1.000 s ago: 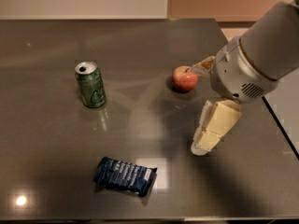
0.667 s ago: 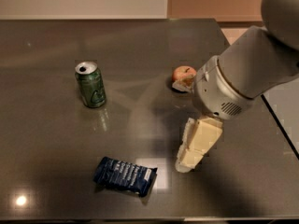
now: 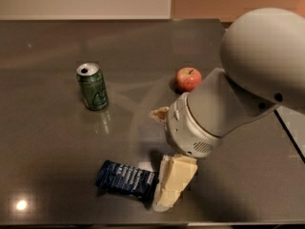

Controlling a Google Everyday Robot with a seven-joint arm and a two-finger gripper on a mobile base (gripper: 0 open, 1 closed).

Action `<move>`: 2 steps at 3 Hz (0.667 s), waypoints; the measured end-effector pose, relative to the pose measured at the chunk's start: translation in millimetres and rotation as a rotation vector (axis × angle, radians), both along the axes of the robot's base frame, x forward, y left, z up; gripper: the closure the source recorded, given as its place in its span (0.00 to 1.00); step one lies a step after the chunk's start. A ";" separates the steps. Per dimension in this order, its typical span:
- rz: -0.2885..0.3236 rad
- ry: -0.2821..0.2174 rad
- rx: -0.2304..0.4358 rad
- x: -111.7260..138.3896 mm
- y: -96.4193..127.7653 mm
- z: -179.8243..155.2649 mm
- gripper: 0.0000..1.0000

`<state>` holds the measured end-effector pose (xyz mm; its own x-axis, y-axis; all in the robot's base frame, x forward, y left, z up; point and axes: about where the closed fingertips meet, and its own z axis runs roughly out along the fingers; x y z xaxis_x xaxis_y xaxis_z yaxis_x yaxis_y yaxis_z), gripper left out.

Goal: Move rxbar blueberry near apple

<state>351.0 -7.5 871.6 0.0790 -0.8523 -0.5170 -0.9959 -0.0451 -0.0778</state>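
Note:
The rxbar blueberry [image 3: 126,178] lies flat on the dark table near the front edge, a dark blue wrapper with white print. The apple [image 3: 188,78] is red-orange and sits further back, right of centre. My gripper [image 3: 170,184] hangs from the big grey arm and reaches down right beside the bar's right end, with its cream fingers [image 3: 175,178] still a little higher than the wrapper. The arm hides part of the table between the bar and the apple.
A green soda can [image 3: 92,86] stands upright at the left, well away from the bar. The table's front edge [image 3: 143,222] runs just below the bar. The table's right edge [image 3: 290,137] is behind the arm.
The arm has swung left and down toward the front of the table, bringing my gripper from near the apple to the bar's right end. The bar, apple and can have not moved.

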 end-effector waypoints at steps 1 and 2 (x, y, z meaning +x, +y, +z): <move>0.013 -0.001 0.003 -12.0 17.6 -17.7 0.00; 0.018 0.012 -0.007 -18.2 29.5 -31.3 0.00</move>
<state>332.8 22.0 840.3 0.0882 -0.8542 -0.5124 -0.9958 -0.0634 -0.0657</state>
